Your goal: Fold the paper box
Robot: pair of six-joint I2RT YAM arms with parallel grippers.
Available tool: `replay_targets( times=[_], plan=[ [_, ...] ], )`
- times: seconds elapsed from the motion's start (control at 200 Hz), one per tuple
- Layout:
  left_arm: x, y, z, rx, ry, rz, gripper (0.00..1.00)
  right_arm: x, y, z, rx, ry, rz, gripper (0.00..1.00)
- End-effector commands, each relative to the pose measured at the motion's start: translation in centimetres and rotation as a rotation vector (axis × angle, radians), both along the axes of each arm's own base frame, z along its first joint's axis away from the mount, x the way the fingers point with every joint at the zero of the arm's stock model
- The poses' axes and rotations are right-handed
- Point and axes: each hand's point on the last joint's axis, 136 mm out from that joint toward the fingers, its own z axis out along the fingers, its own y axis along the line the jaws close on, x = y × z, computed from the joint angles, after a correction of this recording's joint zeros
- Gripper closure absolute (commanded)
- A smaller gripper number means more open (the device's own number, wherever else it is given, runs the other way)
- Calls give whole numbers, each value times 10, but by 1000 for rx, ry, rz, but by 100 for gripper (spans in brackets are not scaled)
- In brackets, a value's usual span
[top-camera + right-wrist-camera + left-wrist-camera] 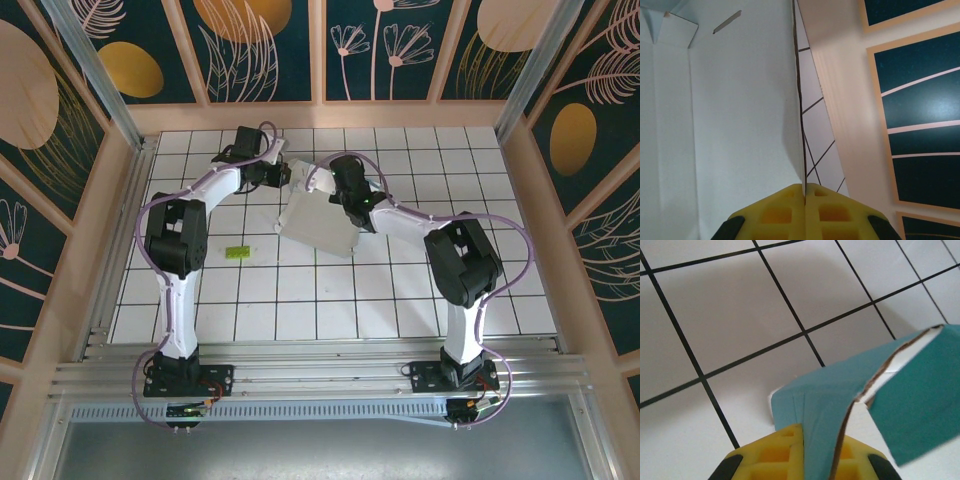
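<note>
The paper box (318, 218) is a white creased sheet, lifted and tilted over the middle of the tiled table. My left gripper (284, 176) holds its far left flap. In the left wrist view the yellow fingers (771, 452) are shut on a teal flap (830, 395) that stands between them, with the brown card edge showing. My right gripper (347, 197) grips the sheet's far right edge. In the right wrist view its fingers (777, 212) pinch the thin edge, and the box's white side (730, 125) spreads to the left with creases and a slit.
A tiny lime-green block (236, 252) lies on the tiles left of the sheet, beside the left arm. Wooden walls with teal panels (320, 110) close in the table at the back and sides. An aluminium rail (320, 375) runs along the near edge.
</note>
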Motion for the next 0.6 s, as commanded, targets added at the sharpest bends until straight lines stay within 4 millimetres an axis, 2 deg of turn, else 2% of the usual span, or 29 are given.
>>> replay_targets(
  times=[0.0, 0.14, 0.255, 0.375, 0.51, 0.596],
  plan=[
    [-5, -7, 42, -115, 41, 16, 100, 2, -11, -17, -67, 10, -52, 100],
    [-3, -13, 54, -149, 84, 18, 100, -1, -8, -18, -88, -17, -41, 100],
    [-5, -16, 54, -167, 136, 15, 100, -3, -7, -19, -95, -21, -36, 100],
    [-5, -15, 57, -154, 118, 12, 100, -4, -9, -21, -110, -21, -35, 100],
    [13, -3, 59, -75, 52, 56, 96, -4, -8, -21, -125, -30, -25, 100],
    [22, -5, 62, -74, 45, 68, 96, -5, -8, -22, -145, -33, -15, 100]
  ],
)
